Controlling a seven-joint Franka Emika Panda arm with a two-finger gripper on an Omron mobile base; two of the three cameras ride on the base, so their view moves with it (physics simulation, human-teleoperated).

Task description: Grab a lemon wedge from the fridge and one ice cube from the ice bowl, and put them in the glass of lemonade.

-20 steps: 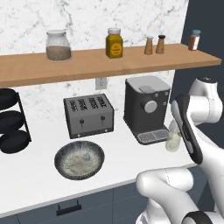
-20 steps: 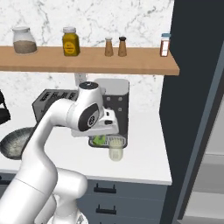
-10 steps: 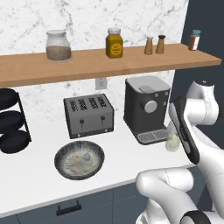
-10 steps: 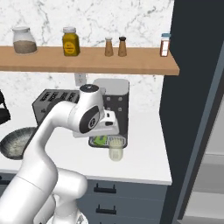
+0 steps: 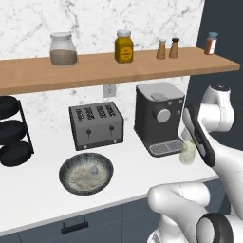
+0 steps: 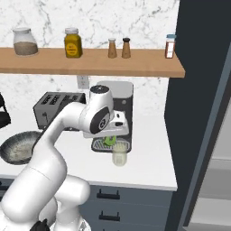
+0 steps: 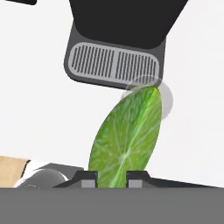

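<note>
My gripper point(image 7: 111, 177) is shut on the lemon wedge point(image 7: 127, 135), a bright green slice standing up between the fingertips. Right under it, in front of the coffee machine's drip tray, stands the glass of lemonade point(image 7: 165, 101), its round rim showing behind the wedge's tip. From the right base, the wedge point(image 6: 109, 140) hangs just above the glass point(image 6: 119, 154). In the left base view the glass point(image 5: 188, 153) sits behind my forearm. The ice bowl point(image 5: 86, 173) lies left on the counter with an ice cube point(image 5: 93, 168) in it. I cannot tell whether the fridge is in view.
A black coffee machine point(image 5: 158, 118) and a toaster point(image 5: 96, 124) stand against the wall, with a black tiered rack point(image 5: 12, 137) at far left. A wooden shelf point(image 5: 118, 69) with jars runs overhead. A tall dark panel point(image 6: 198, 90) bounds the counter's right end.
My arm has eased slightly to the right with the wedge still in the gripper. The glass, bowl and ice cube have not moved.
</note>
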